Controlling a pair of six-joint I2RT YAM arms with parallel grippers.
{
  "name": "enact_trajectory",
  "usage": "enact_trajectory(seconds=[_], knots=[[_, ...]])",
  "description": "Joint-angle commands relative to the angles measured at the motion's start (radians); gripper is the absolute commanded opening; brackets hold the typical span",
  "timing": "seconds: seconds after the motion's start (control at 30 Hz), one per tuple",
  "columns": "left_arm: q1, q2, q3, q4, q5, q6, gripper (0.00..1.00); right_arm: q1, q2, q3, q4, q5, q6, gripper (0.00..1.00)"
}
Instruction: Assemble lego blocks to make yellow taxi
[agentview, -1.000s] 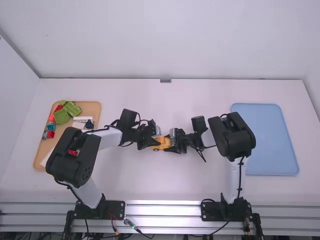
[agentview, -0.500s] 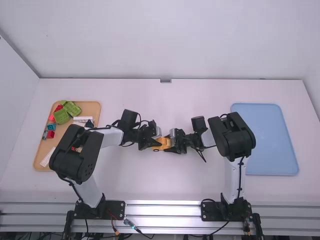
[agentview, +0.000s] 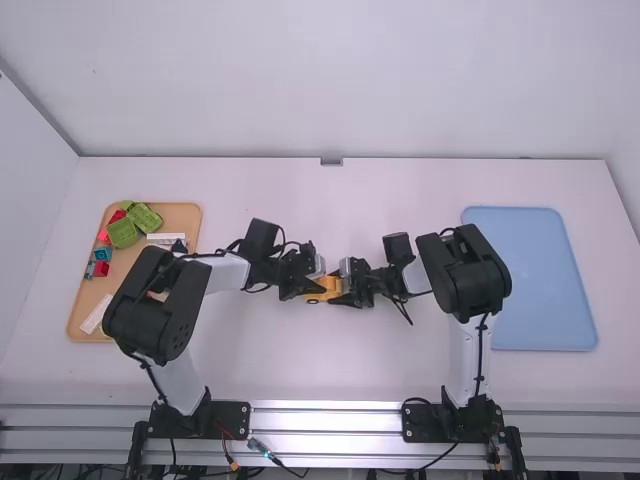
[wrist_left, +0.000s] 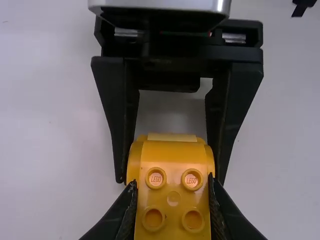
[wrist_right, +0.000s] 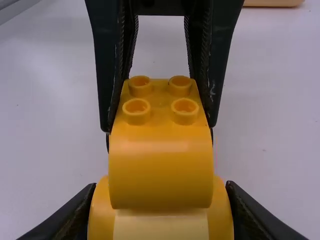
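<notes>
One taxi well inside table edges

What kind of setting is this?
Looks like a robot lab bench: two arms bolted along a metal rail, a plain white table with pale panels behind it, and toy blocks sorted into a shallow tray.

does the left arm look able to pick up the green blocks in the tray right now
Probably not: the left claw is clamped on the yellow blocks. Empty, it likely could, as the green blocks lie uncovered in the tray.
</notes>
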Motion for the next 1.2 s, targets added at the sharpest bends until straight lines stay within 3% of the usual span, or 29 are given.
enact_trajectory(seconds=[0.0,0.47,1.0,1.17], knots=[[-0.061,0.031,-0.011,-0.027,-0.060,-0.005,0.02,0.000,0.019,-0.008,-0.015,0.079,0.032,0.34],[-0.086,0.031,0.024,-0.125,-0.175,-0.024,0.02,0.000,0.019,-0.008,-0.015,0.081,0.032,0.34],[-0.089,0.031,0.042,-0.159,-0.177,-0.024,0.02,-0.001,0.019,-0.008,-0.016,0.083,0.033,0.34],[-0.082,0.031,0.043,-0.156,-0.174,-0.024,0.11,-0.001,0.019,-0.008,-0.016,0.083,0.033,0.34]])
